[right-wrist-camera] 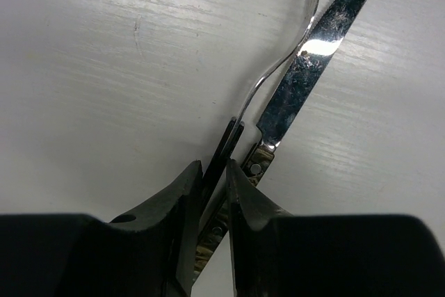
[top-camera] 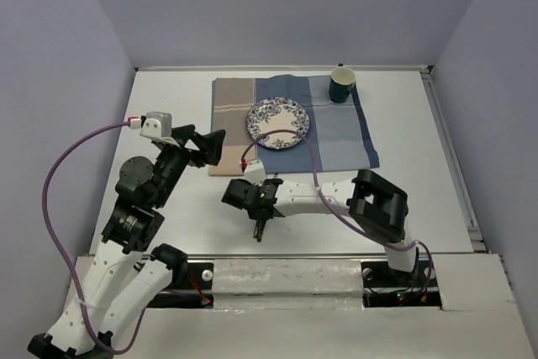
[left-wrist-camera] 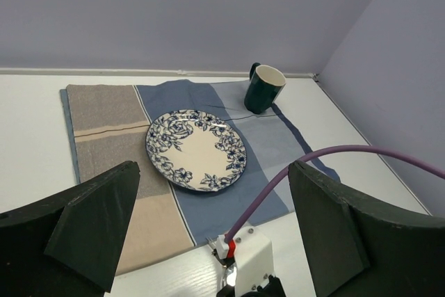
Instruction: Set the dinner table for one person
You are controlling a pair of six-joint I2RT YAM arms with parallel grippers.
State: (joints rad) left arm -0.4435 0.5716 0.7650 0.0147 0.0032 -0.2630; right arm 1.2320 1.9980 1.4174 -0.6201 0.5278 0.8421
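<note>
The white dinner table [top-camera: 168, 107] carries a blue-and-tan striped placemat [top-camera: 336, 136]. On it are a blue-flowered plate [top-camera: 277, 124] and a dark green mug [top-camera: 342, 85] at the far right corner. My right gripper [top-camera: 261, 223] is down at the table in front of the placemat. In the right wrist view it [right-wrist-camera: 217, 172] is slightly open around the thin black handle of a fork [right-wrist-camera: 226, 147]. A knife [right-wrist-camera: 313, 67] lies right beside it. My left gripper [top-camera: 206, 147] is open and empty, above the placemat's near left part.
The left wrist view shows the plate [left-wrist-camera: 196, 149], the mug [left-wrist-camera: 264, 88] and the placemat [left-wrist-camera: 104, 113] ahead of the open fingers [left-wrist-camera: 97, 220]. The right arm's purple cable [left-wrist-camera: 334, 154] crosses that view. Grey walls close in the table on three sides.
</note>
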